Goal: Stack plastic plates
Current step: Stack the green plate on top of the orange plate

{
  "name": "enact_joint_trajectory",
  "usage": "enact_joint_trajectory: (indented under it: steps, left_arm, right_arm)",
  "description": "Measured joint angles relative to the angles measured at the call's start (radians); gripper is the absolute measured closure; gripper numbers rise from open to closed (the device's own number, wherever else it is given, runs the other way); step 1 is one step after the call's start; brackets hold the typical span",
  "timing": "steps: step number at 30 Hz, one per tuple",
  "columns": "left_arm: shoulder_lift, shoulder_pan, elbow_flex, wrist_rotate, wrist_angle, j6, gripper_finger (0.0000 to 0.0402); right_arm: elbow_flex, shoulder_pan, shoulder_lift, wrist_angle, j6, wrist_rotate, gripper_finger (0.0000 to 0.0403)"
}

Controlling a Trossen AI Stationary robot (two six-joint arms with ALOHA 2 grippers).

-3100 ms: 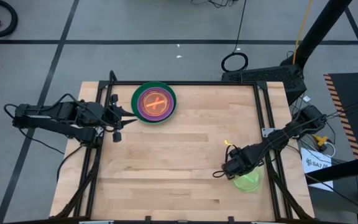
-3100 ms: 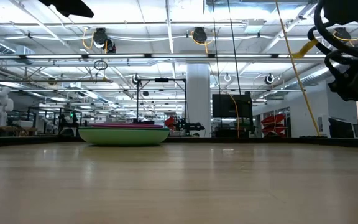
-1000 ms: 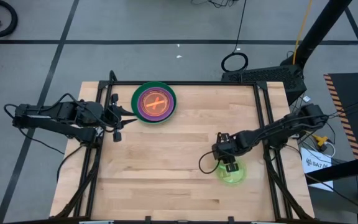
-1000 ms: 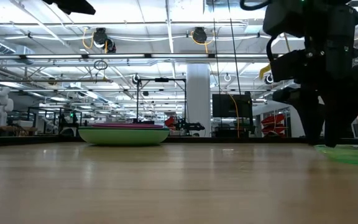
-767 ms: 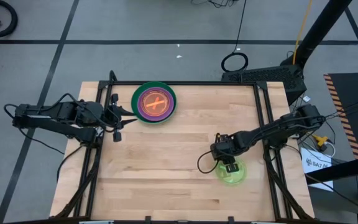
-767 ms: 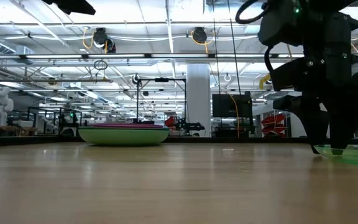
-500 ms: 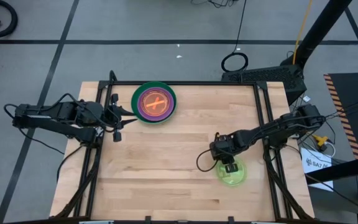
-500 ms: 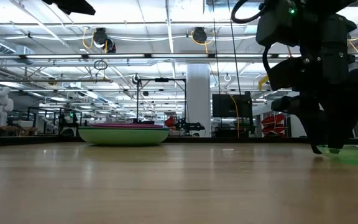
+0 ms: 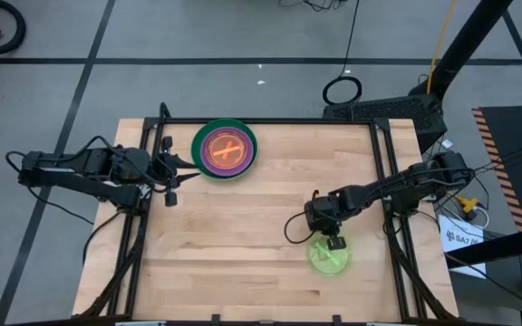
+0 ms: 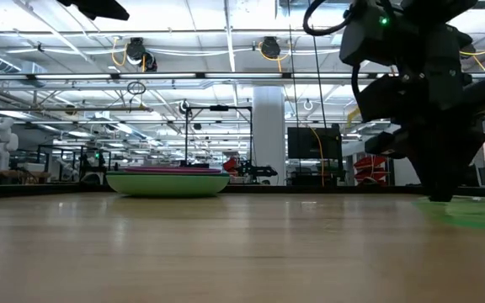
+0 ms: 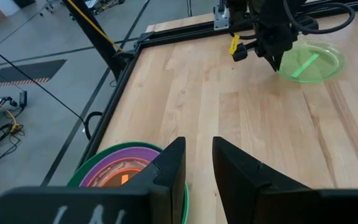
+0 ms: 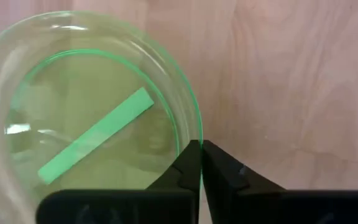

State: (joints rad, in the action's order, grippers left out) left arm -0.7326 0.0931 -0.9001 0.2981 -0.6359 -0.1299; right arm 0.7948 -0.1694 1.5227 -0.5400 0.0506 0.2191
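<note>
From above, the right gripper (image 9: 333, 243) sits at the far rim of a small lime green plate (image 9: 328, 257) on the right half of the counter (image 9: 243, 235). A stack of plates (image 9: 225, 149) rests near the far left corner, just beside the waiting left gripper (image 9: 172, 172).

At table height, the stack (image 10: 167, 181) lies flat, well apart from the right gripper (image 10: 440, 192).

The left wrist view shows its fingers (image 11: 169, 168) apart, holding nothing.

The right wrist view shows its fingers (image 12: 188, 165) pinched together on the lime green plate's (image 12: 73, 112) rim.
</note>
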Motion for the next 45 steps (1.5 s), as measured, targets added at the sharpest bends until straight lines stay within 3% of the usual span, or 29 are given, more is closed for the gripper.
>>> enact_joint_trajectory:
  steps: [16, 31, 37, 45]
  left_arm:
    - [0.000, 0.000, 0.000, 0.000, 0.000, 0.000, 0.0314]
    - [0.000, 0.000, 0.000, 0.000, -0.001, -0.006, 0.0314]
    - [0.000, 0.000, 0.000, 0.000, -0.003, -0.006, 0.0314]
    - [0.000, 0.000, 0.000, 0.000, -0.006, -0.005, 0.0314]
  right_arm:
    - [0.000, 0.088, -0.006, 0.043, 0.190, 0.074, 0.0402]
    - [0.000, 0.188, -0.016, 0.265, 0.370, 0.073, 0.0403]
    - [0.000, 0.210, -0.016, 0.424, 0.410, 0.063, 0.0403]
    - [0.000, 0.243, -0.016, 0.600, 0.467, -0.058, 0.0403]
